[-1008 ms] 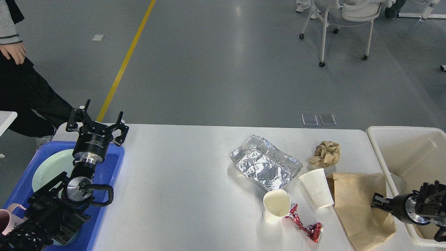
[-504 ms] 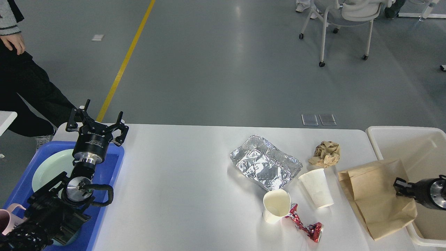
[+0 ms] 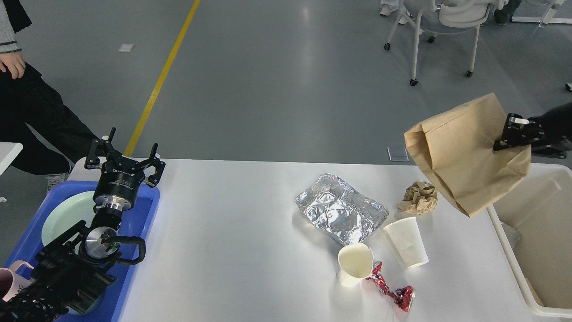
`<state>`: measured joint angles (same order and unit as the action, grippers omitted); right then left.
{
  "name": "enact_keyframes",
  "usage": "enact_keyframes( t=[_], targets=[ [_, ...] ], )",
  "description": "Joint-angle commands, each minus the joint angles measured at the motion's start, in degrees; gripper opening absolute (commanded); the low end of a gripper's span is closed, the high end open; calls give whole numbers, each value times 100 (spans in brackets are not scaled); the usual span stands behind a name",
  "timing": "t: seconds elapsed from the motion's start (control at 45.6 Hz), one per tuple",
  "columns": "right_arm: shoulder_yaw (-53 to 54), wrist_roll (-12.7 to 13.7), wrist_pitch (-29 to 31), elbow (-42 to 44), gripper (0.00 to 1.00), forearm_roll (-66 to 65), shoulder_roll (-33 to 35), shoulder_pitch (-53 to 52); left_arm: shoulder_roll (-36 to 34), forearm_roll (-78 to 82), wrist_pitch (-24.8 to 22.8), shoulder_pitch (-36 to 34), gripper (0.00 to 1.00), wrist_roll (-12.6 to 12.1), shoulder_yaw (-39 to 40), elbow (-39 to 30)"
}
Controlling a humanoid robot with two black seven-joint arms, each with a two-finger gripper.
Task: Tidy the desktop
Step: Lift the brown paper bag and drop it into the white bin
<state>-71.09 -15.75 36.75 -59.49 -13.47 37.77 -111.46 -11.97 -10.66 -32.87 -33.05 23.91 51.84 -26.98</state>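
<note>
Holding the brown paper bag (image 3: 464, 152) by its edge, right gripper (image 3: 514, 134) should swing over the cream bin (image 3: 505, 232) before letting go. Left gripper (image 3: 123, 156), fingers wide, idles above the blue tray (image 3: 138, 232) beside the surface (image 3: 232, 232).

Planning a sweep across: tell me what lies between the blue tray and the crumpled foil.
Head view: only bare white desktop lies between the blue plastic tray and the crumpled silver foil.

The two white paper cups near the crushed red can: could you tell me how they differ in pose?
The nearer paper cup turns its open mouth up toward the camera, so its inside shows, and it touches the red can. The farther paper cup shows only its outer wall and stands clear of the can. Both are plain white and rest on the desktop.
</note>
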Motion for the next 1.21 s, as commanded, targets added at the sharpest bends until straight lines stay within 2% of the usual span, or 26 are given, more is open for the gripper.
enact_keyframes(
  t=[0.0, 0.132, 0.219, 0.351, 0.482, 0.658, 0.789, 1.008, 1.118, 1.184],
  targets=[
    [7, 55, 113, -1133, 0, -305, -287, -1043, 1, -6, 0, 0, 97, 0, 1, 0],
    [16, 64, 104, -2311, 0, -349, -613, -1835, 1, -6, 0, 0, 97, 0, 1, 0],
    [60, 90, -53, -2752, 0, -349, -771, -1985, -7, 2, 0, 0, 97, 0, 1, 0],
    [-80, 230, -545, -2718, 0, -349, -806, -1775, 1, 2, 0, 0, 97, 0, 1, 0],
    [-510, 292, -923, -2314, 0, -305, -763, -1327, 1, 2, 0, 0, 97, 0, 1, 0],
    [-977, 301, -1416, -1409, 0, -253, -447, -247, 1, -6, 0, 0, 97, 0, 1, 0],
    [-959, 310, -1688, -302, 0, -130, -51, 939, 1, 2, 0, 0, 97, 0, -7, 0],
    [-793, 310, -2830, 2290, 0, 1336, -50, 3795, 1, 2, 0, 0, 97, 0, 1, 0],
    [-486, 336, -2998, 3512, 0, 2259, -121, 5070, 1, -6, 0, 0, 97, 0, 1, 0],
    [-292, 459, -2998, 4215, 0, 2682, -217, 5685, 1, 2, 0, 0, 97, 0, 1, 0]
  ],
)
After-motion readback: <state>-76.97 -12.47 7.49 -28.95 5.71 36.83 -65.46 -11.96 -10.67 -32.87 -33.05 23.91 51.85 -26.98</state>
